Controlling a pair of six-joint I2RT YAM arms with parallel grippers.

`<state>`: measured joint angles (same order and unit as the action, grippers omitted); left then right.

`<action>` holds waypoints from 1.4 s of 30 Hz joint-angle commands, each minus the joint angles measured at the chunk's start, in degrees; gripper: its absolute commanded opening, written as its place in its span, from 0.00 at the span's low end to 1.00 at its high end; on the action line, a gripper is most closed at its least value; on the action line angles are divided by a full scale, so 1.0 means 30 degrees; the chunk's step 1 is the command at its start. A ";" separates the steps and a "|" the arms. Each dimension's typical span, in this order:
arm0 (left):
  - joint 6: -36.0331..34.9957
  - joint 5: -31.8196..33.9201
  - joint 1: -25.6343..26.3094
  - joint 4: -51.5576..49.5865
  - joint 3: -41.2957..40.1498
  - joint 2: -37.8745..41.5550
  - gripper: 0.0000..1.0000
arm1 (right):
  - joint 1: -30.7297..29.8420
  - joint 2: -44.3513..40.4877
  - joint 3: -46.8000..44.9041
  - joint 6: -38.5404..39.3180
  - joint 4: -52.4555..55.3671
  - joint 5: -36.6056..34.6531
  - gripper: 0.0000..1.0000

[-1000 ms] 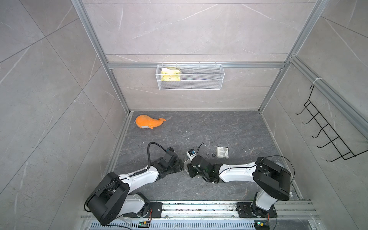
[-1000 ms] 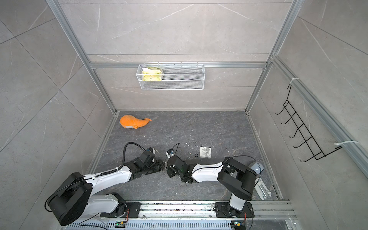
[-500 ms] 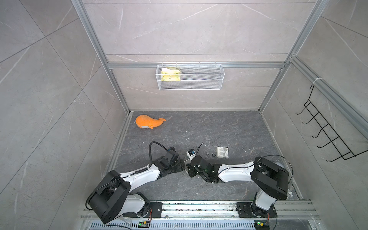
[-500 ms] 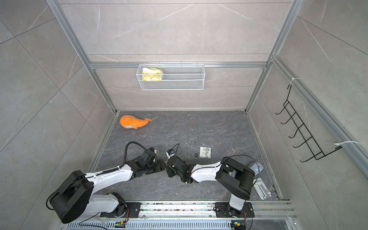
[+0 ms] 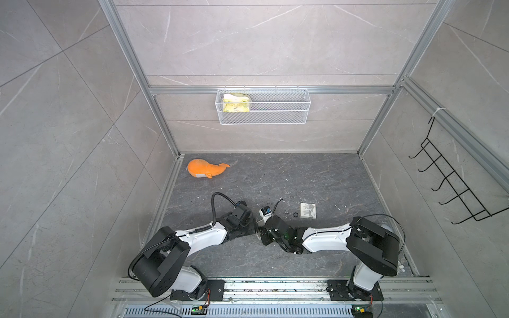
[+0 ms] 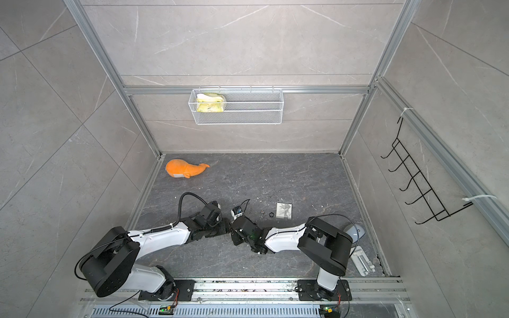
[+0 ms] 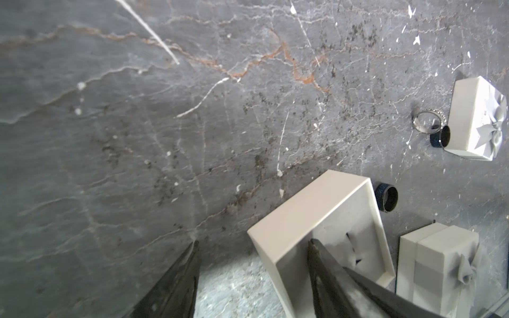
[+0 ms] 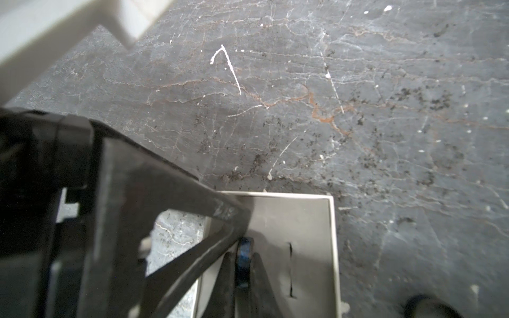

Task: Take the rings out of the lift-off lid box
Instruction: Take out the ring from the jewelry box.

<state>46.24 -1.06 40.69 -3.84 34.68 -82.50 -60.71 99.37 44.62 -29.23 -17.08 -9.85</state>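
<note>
The lift-off lid box (image 7: 303, 209) lies open and white on the dark floor, mostly hidden between the arms in both top views. My right gripper (image 8: 243, 256) is shut on a dark ring (image 8: 243, 249) over the box's slotted insert (image 8: 303, 220). My left gripper (image 7: 253, 241) is open and straddles one box wall, with one finger inside and one on the floor outside. A second dark ring (image 7: 388, 196) lies beside the box. A third dark ring (image 7: 440, 136) leans against a white bowed box (image 7: 479, 121), also seen in a top view (image 5: 295, 214).
A silver ring (image 7: 425, 121) lies by the bowed box (image 5: 308, 210). Another closed white gift box (image 7: 438, 264) stands close to the open one. An orange whale toy (image 5: 205, 169) lies at the back left. A wire basket (image 5: 263, 110) and a hook rack (image 5: 451, 187) hang on the walls.
The left arm has shifted slightly toward the right gripper. The right arm holds its place.
</note>
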 commanded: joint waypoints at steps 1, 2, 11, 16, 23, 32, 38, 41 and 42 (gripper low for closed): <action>-0.0178 0.0195 0.0236 -0.1851 -0.0074 -0.1080 0.59 | 0.0050 0.0289 -0.0268 -0.0428 -0.0809 -0.0050 0.00; -0.0178 0.0242 0.0237 -0.1813 -0.0088 -0.1200 0.58 | 0.0050 0.0209 -0.0331 -0.0449 -0.0781 -0.0172 0.00; -0.0175 0.0342 0.0467 -0.1290 -0.0471 -0.2416 0.47 | 0.0068 -0.0427 -0.1004 -0.0858 -0.1627 -0.0849 0.00; -0.0133 0.0441 0.0552 -0.1036 -0.0598 -0.3018 0.41 | 0.0080 -0.0589 -0.1422 -0.1146 -0.2378 -0.1032 0.00; -0.0257 0.0777 0.0588 -0.1035 -0.0723 -0.3203 0.36 | 0.0282 -0.0806 -0.2336 -0.1476 -0.4121 -0.1051 0.00; -0.0295 0.0899 0.0698 -0.0891 -0.0953 -0.3482 0.34 | 0.0361 -0.1242 -0.3094 -0.1597 -0.5558 -0.1800 0.00; -0.0393 0.0975 0.0757 -0.0919 -0.0895 -0.3584 0.33 | 0.0372 -0.1308 -0.3415 -0.1593 -0.6344 -0.2282 0.00; -0.0500 0.1003 0.0795 -0.0975 -0.0866 -0.3606 0.32 | 0.0389 -0.1308 -0.3576 -0.1653 -0.6667 -0.2342 0.00; -0.0511 0.1014 0.0794 -0.0971 -0.0836 -0.3607 0.32 | 0.0363 -0.1308 -0.3662 -0.1674 -0.6809 -0.2364 0.00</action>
<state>45.80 1.06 42.92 5.06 35.62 -88.97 -59.86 97.25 34.54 -33.50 -34.39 -14.70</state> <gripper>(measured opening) 0.323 0.091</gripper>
